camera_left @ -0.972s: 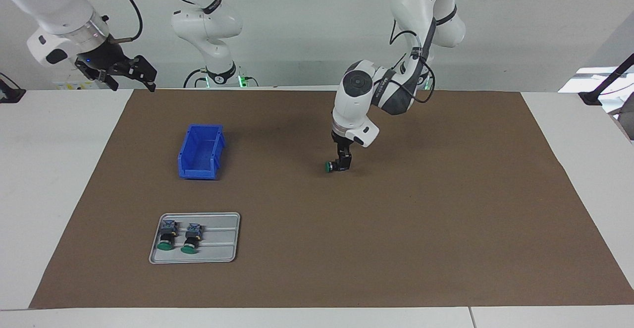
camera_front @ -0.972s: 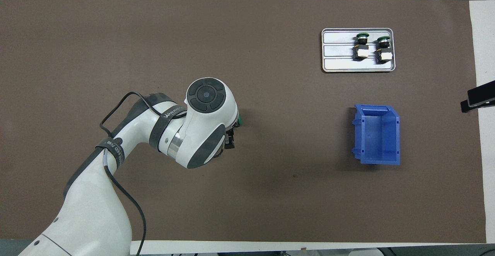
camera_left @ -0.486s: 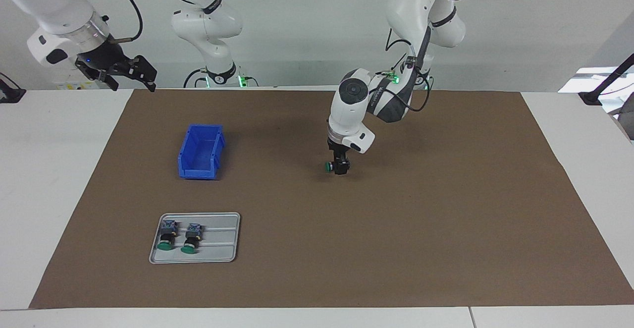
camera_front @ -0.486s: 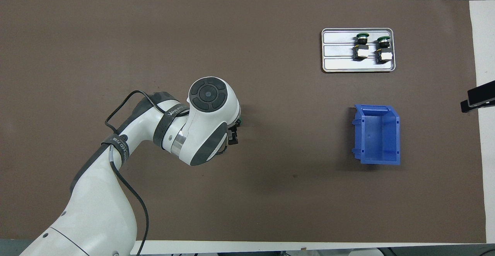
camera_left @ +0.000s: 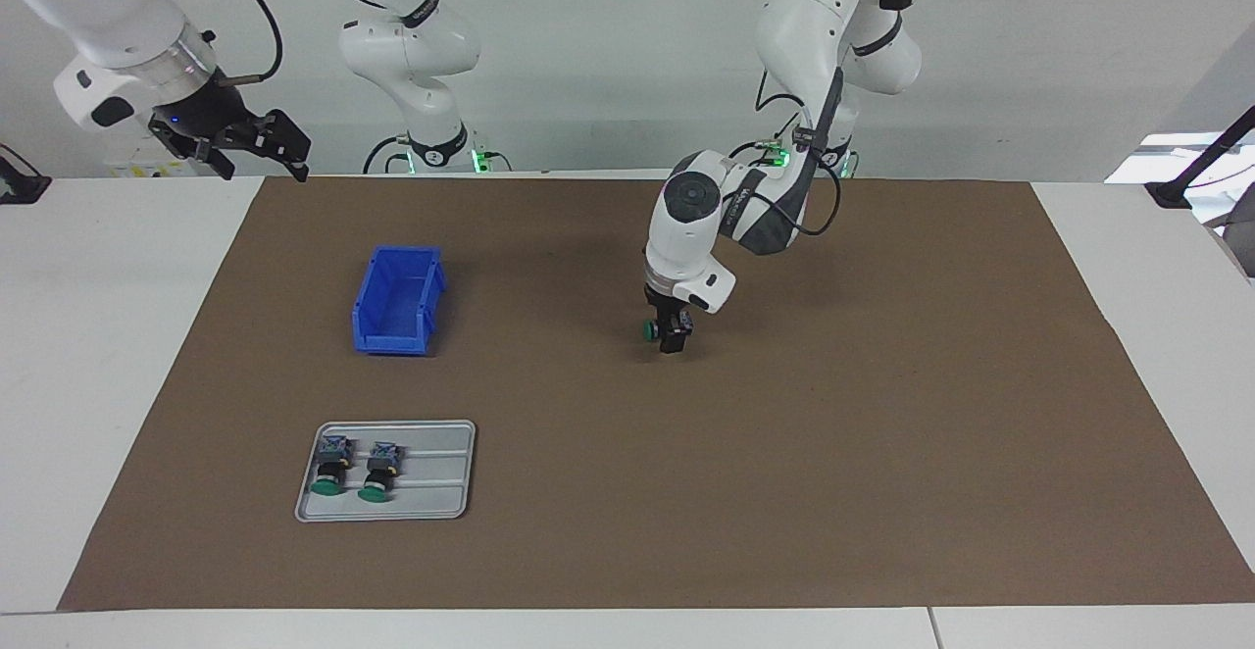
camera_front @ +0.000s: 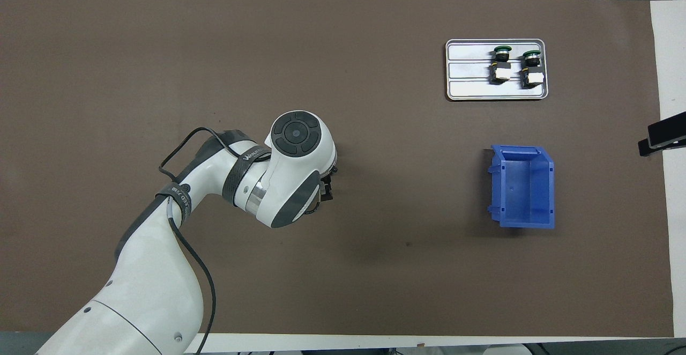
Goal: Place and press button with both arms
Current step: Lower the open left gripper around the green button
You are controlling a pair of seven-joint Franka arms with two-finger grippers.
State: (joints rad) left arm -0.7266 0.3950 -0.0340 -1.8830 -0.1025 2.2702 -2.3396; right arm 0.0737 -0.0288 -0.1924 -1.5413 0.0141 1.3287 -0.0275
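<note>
One button (camera_left: 650, 329) sits on the brown mat in the middle of the desk (camera_left: 127, 335), between the open fingers of the left gripper (camera_left: 671, 332). Right gripper (camera_left: 257, 144) waits raised at the desk corner, fingers apart.

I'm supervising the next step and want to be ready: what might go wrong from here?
1. The button at the left gripper is turned sideways, low at the mat, with its cap toward the right arm's end. A press from that side may slide it unless it is braced.
2. The right gripper waits raised by the mat's corner. Its way to the button runs near the blue bin, which it might clip.
</note>
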